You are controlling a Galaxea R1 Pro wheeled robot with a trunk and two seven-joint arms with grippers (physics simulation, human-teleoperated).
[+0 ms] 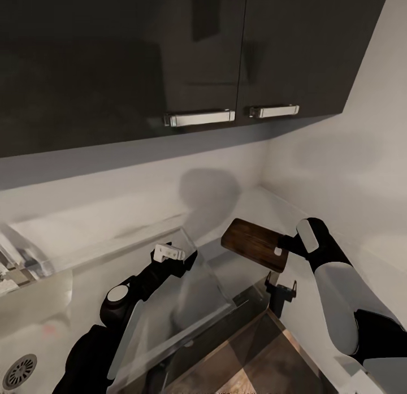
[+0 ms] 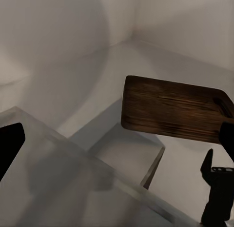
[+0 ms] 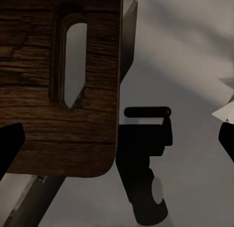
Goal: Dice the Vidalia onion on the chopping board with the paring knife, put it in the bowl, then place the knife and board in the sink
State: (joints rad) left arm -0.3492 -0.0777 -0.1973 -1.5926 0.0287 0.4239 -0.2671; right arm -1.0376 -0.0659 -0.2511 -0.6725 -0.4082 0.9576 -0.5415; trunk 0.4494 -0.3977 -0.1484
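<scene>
Head view, right of centre: the right pincer (image 1: pixel 281 248) open beside the chopping board (image 1: pixel 255 245) over the counter (image 1: pixel 316 236), seemingly sink-bound; left pincer (image 1: pixel 169 254) state unclear.

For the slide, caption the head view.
Right gripper is open at the chopping board beside the countertop.

Head view high over countertop (image 1: pixel 169 224), wrists seemingly close, neither holding chopping board (image 1: pixel 255 245)
</scene>
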